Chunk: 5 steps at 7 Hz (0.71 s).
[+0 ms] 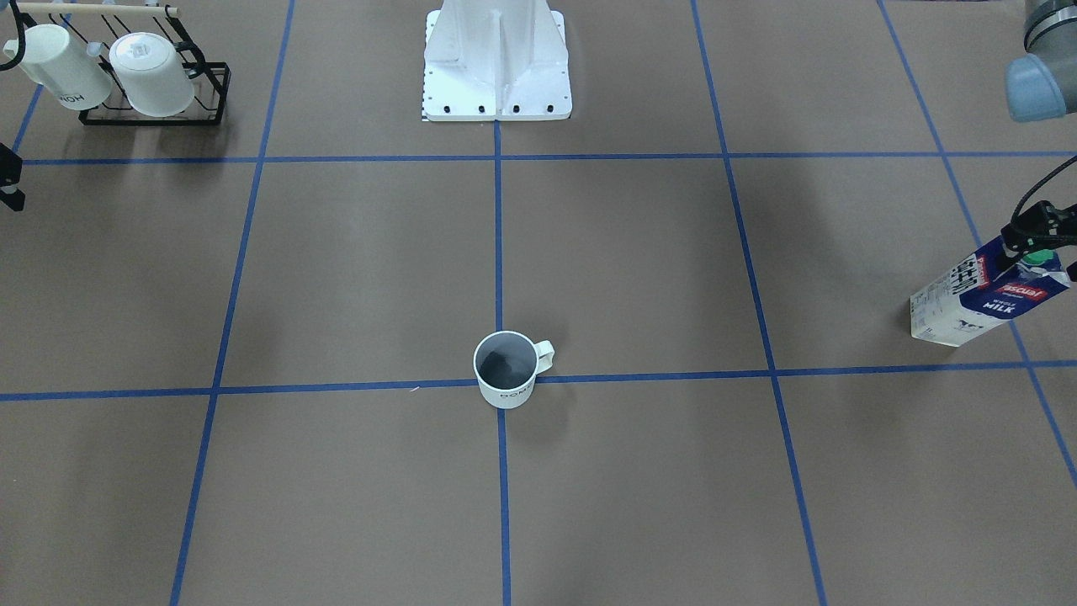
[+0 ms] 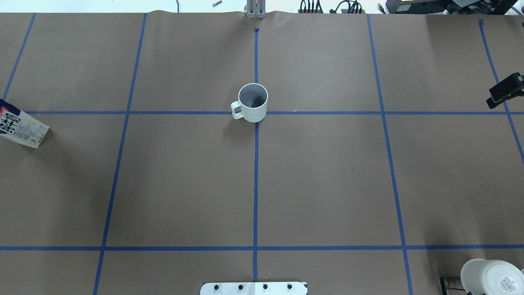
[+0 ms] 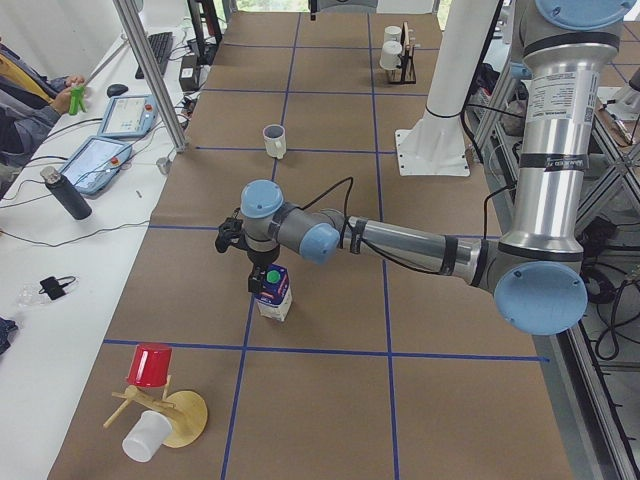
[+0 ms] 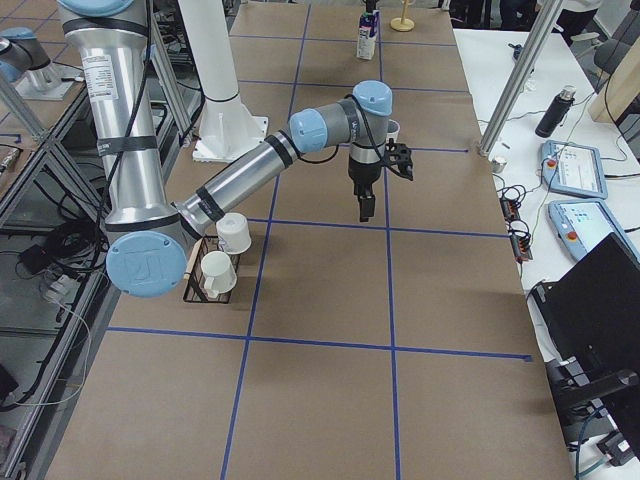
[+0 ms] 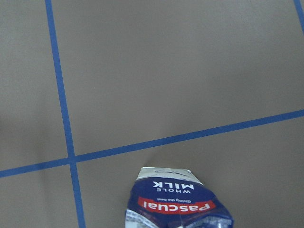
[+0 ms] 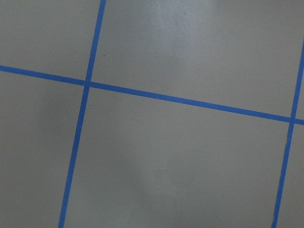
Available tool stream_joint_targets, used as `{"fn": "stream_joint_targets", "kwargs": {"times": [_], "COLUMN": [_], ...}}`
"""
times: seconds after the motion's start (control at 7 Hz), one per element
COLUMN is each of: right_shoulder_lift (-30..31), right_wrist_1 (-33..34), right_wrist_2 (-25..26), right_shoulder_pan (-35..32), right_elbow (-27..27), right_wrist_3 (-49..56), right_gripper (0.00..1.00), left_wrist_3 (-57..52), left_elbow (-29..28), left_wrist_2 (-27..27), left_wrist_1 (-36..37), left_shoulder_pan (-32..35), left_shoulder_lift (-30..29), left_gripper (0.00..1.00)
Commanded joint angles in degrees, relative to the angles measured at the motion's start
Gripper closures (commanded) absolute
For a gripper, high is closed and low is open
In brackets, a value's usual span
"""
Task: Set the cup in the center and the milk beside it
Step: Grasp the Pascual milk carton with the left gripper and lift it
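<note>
Cup [image 1: 506,370] stands mid-desk [image 1: 639,269]; left tool [image 1: 1042,240] at the milk's [image 1: 984,307] top, grip unclear; right tool [image 2: 504,93] wide open.

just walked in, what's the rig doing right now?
The cup stands upright mid-table where the blue tape lines cross, with nothing touching it, so that part looks done. The milk is far out at the robot's left end of the table, with the left gripper right at its top by the green cap. Whether it has gripped is unclear. The right gripper hangs over the other side, carrying nothing. The milk is not yet beside the cup.
</note>
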<state>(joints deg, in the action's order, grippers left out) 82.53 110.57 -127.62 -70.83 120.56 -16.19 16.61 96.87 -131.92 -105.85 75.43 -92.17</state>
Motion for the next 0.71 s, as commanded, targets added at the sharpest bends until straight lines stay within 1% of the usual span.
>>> {"fn": "stream_joint_targets", "kwargs": {"times": [0.0, 0.29, 0.43, 0.57], "right_shoulder_lift": [0.0, -0.09, -0.18, -0.18], "right_wrist_1": [0.0, -0.26, -0.35, -0.35], "right_wrist_2": [0.0, 0.0, 0.0, -0.09], "right_shoulder_pan": [0.25, 0.34, 0.78, 0.87], "right_elbow": [-0.06, -0.85, -0.94, -0.85], "right_wrist_3": [-0.07, -0.07, -0.07, -0.16], "right_gripper": [0.0, 0.0, 0.0, 0.0], "left_wrist_3": [0.17, 0.17, 0.09, 0.0], "left_elbow": [-1.16, -1.77, -2.99, -3.7], "left_wrist_2": [-0.01, 0.34, 0.34, 0.34], "left_wrist_1": [-0.24, -0.32, -1.89, -2.69], "left_shoulder_pan": [-1.07, -2.74, -2.92, -2.92], "left_shoulder_lift": [-0.03, -0.12, -0.12, -0.12], "left_gripper": [0.02, 0.02, 0.02, 0.12]}}
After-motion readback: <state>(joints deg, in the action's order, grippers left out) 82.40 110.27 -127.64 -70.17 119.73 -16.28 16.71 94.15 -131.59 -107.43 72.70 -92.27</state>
